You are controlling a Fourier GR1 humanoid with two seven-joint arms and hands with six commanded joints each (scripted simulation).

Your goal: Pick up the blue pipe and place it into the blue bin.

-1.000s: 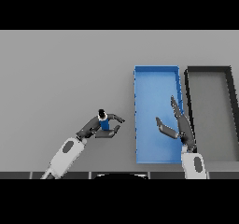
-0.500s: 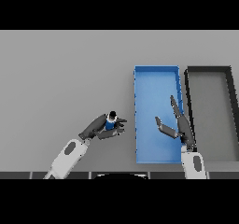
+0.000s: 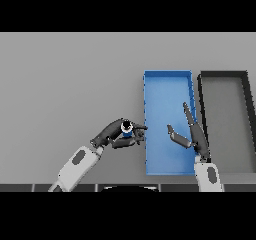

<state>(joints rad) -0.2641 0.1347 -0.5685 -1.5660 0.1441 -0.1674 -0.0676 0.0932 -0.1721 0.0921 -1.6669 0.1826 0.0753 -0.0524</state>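
A short blue pipe [image 3: 127, 129] with a dark open end stands just left of the blue bin [image 3: 167, 80]. My left hand [image 3: 112, 135] is curled round the pipe, fingers on one side and thumb below, close to the bin's left wall. My right hand [image 3: 192, 134] hovers over the right half of the blue bin, its fingers straight and its thumb spread, holding nothing.
A dark grey bin [image 3: 226, 76] stands right beside the blue bin, on its right. Grey table [image 3: 70, 84] stretches to the left and back.
My left hand has carried the blue pipe to the right, toward the blue bin's left wall. The right hand has barely moved.
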